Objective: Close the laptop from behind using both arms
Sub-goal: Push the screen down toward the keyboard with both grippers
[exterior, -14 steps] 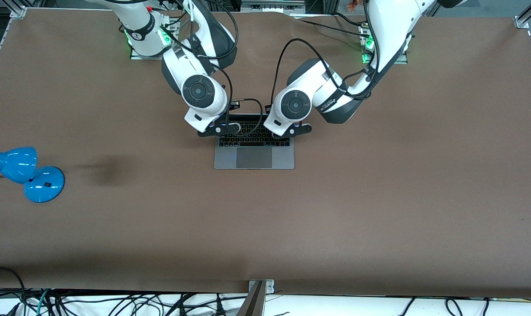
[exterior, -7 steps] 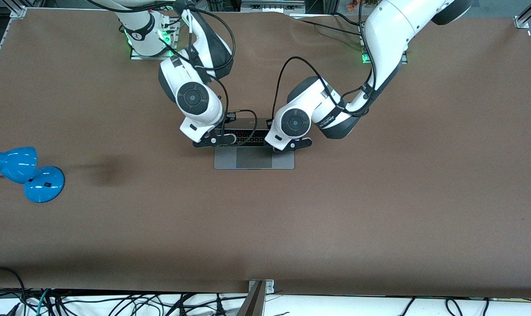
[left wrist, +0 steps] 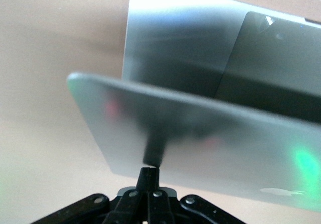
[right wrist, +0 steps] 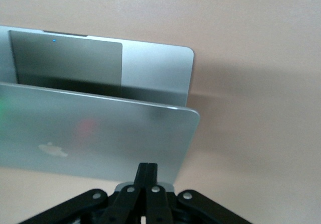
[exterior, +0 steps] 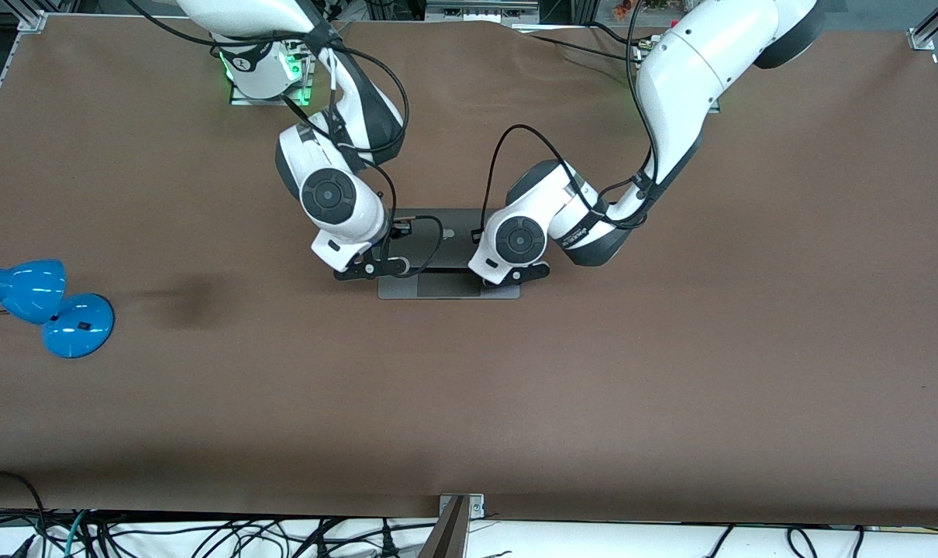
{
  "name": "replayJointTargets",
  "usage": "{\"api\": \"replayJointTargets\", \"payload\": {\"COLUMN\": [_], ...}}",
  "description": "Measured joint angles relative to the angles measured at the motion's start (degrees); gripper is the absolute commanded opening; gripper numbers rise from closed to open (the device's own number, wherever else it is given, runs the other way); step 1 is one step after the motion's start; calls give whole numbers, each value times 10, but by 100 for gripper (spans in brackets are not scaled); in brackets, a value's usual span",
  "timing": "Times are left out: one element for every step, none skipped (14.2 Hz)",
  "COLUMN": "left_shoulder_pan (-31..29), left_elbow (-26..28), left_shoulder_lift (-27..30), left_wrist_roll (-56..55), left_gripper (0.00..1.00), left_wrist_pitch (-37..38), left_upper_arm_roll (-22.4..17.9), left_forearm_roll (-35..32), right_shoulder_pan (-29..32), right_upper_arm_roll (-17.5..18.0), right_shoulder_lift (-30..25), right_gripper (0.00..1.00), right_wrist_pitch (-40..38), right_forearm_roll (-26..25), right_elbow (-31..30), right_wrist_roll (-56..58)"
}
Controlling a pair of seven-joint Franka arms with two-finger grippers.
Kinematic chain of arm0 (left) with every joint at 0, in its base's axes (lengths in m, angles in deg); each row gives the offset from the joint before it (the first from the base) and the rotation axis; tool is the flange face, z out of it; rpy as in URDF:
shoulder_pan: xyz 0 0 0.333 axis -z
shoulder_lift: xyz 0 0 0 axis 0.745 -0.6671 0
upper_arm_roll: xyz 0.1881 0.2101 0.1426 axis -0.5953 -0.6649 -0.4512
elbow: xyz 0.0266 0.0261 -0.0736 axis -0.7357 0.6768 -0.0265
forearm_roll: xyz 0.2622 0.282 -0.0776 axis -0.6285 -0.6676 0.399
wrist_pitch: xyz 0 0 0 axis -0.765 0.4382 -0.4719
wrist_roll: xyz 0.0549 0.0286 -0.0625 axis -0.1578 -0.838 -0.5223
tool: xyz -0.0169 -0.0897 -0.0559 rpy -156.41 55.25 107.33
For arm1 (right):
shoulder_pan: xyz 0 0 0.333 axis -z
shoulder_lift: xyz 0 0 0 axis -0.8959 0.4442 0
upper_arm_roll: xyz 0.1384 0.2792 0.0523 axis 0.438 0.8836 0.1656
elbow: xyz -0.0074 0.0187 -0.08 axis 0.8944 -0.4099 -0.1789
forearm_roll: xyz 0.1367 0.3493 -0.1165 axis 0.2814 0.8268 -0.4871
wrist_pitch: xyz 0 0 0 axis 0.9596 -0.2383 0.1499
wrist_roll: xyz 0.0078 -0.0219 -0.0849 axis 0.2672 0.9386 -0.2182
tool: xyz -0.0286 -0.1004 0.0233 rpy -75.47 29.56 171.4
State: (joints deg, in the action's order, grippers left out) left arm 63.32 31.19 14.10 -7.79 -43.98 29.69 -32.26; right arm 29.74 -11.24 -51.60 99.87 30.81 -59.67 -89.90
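Blue desk lamp (exterior: 43, 306) sits well apart from my work, at the right arm's end of the table, nothing btwn it and me. Brown table (exterior: 670, 372) cover, cables along the edge nearest the front cam. Apple logo (right wrist: 52, 149) on the lid, no text legible. Laptop (exterior: 447, 284) mid-table, lid tilted low over the trackpad. My left gripper (left wrist: 150, 176) and right gripper (right wrist: 146, 170) are both pinched shut, left tip pressed on the lid's back, right tip clear above it.
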Motion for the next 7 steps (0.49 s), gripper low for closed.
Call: {"api": "replayJointTargets", "payload": {"left_shoulder_pan": [0,0,0,1,1,1,1], "left_elbow": [-2,-4,-5,-6,-7,-7,-8], "left_shoulder_lift": [-5,-8,-12,-15,-18,-21,-22], "left_wrist_roll": [0,0,0,0,0,0,0], "left_gripper": [0,0,0,0,0,0,0], "left_wrist_pitch": [-5,-11,-15,-18,-20,-24,-26], "left_upper_arm_roll": [0,-2,-4,-6,-7,-8,-9], "left_forearm_roll": [-1,-2,-2,-2,-2,-2,-2], "right_shoulder_pan": [0,0,-1,-1,-1,-1,-1], "right_upper_arm_roll": [0,0,0,0,0,0,0], "right_shoulder_lift": [12,24,33,39,43,46,49], "right_gripper": [0,0,0,0,0,0,0], "right_wrist_pitch": [15,30,41,46,47,49,55], "right_forearm_roll": [0,0,0,0,0,0,0], "right_elbow": [0,1,3,5,7,9,11], "right_wrist_roll": [0,0,0,0,0,0,0]}}
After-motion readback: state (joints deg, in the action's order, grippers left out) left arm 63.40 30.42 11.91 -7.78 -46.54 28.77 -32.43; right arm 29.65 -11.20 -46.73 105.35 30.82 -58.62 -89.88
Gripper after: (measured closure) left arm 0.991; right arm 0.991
